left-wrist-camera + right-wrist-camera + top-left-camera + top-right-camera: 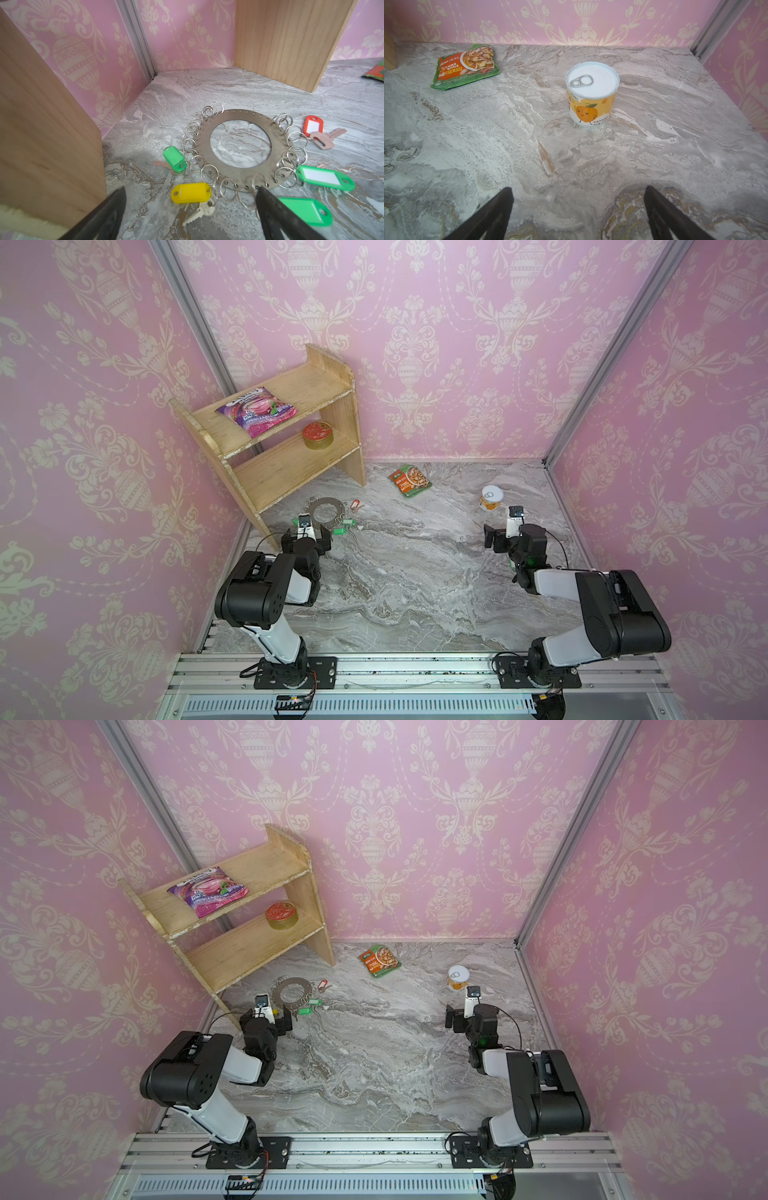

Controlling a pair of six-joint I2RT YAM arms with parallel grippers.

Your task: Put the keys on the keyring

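Left arm [266, 597]: based on the front rail [415, 668], elbow folded high, forearm stretched toward the back-left corner, wrist low over the table. Left gripper [190, 188] spread wide, just short of the keyring [241, 116] and close beside the shelf's side panel. In the wrist view, yellow-tagged key [190, 195] flat on the table between the two dark fingers [108, 218].

Right arm [602, 605]: likewise based on the rail, elbow pushed out to the right, forearm doubled back inward. Right gripper [577, 188] equally wide, only marble between its fingers, facing the peach can [591, 97] and well apart from it.

Grey marbled tabletop [415, 572], from the left:
- Wooden shelf [291, 435] in the corner, with a purple snack bag [257, 410] on the top board and a red-lidded tin [317, 435] on the lower one.
- Keyring flat on the table before the shelf in both top views, rimmed with wire loops.
- Keys [326, 180] scattered close round that rim: one green tag [174, 159] on the left side, the yellow one nearest the gripper, two more green and a red tag [312, 125] on the right side. Whether any is hooked into a loop, not clear.
- Green-orange food packet [410, 481] farther back, near the middle.
- Peach can upright toward the right.

Pink damask wallpaper [457, 344] on three sides, aluminium posts in the back corners.
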